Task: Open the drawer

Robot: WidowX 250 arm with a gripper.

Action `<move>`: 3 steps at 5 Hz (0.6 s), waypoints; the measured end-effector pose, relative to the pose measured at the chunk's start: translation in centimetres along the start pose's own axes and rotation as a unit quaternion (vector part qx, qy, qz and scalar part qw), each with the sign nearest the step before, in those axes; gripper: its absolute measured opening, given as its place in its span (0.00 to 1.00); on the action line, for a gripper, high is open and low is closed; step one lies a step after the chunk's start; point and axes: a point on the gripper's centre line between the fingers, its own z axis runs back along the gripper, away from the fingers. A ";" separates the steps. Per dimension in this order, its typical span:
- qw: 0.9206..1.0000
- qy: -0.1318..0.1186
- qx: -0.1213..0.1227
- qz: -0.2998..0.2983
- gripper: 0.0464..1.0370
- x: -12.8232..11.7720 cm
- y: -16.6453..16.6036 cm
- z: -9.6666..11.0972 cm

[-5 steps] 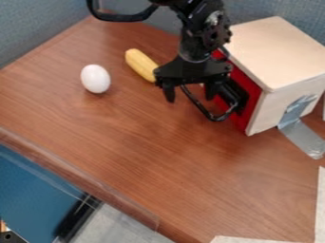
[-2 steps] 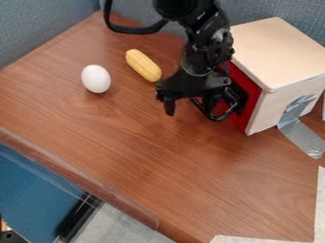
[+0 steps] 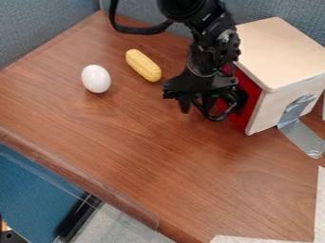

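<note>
The gripper (image 3: 200,105) hangs in front of the red drawer front (image 3: 253,95), on the left side of the wooden box (image 3: 282,52). Its fingers stand apart, one over the table and the other near the handle. A black looped handle (image 3: 217,117) shows below and to the right of the fingers, partly covered by the gripper. Whether a finger touches the handle cannot be told. The gripper and arm hide much of the drawer front, which looks closed against the box.
A white egg (image 3: 96,79) and a yellow corn cob (image 3: 143,65) lie left of the arm on the brown table (image 3: 139,142). Silver tape (image 3: 301,137) holds the box's near side to the table. The table's front edge runs along the lower left.
First the gripper came down toward the table by the handle, then it shifted right, closer to the drawer front. The box, egg and corn have stayed in place.
</note>
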 end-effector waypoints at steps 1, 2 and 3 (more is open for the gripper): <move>0.999 0.009 0.024 0.022 0.23 -0.3 1.0 0.7; 0.999 0.003 0.029 0.038 0.19 -0.4 1.5 2.5; 0.996 0.013 0.063 0.063 0.15 -0.9 3.0 3.7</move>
